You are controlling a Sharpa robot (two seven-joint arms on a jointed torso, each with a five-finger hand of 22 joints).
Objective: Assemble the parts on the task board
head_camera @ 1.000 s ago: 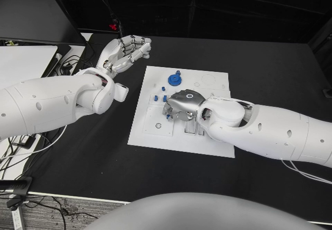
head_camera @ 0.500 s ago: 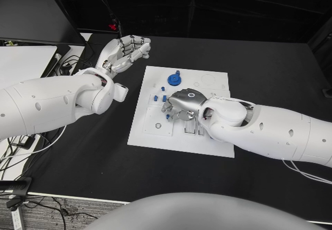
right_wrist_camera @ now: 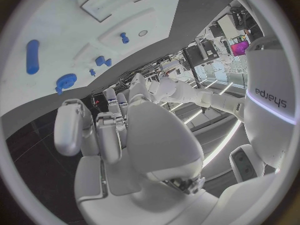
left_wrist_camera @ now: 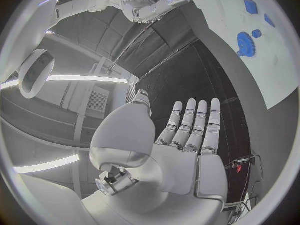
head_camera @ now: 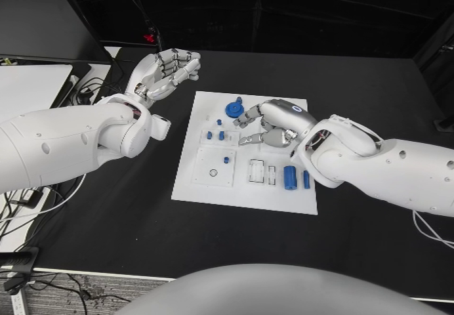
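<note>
Head view: white task board [head_camera: 241,197] lies at the middle of the black table [head_camera: 378,98].
Left hand [head_camera: 166,71]: raised over the table at the far left, off the board's far-left corner; palm turned sideways.
Left hand fingers: straight and side by side, thumb set apart; nothing is held, confirmed in the left wrist view [left_wrist_camera: 187,135].
Right hand [head_camera: 274,121]: above the far part of the board, just right of the blue gear.
Right hand fingers: partly curled and separated; whether anything is pinched between them cannot be told from the head view. The right wrist view [right_wrist_camera: 119,130] shows bent fingers with nothing visible in them.
Blue gear [head_camera: 235,109]: on the board's far edge region, near the middle.
Small blue pieces [head_camera: 216,135]: grouped on the far-left part of the board, near side of the gear.
Blue peg [head_camera: 226,159]: standing on the raised white block at the board's left.
Blue cylinders [head_camera: 290,177]: two, lying side by side on the board's right part, near side of the right hand, apart from it.
</note>
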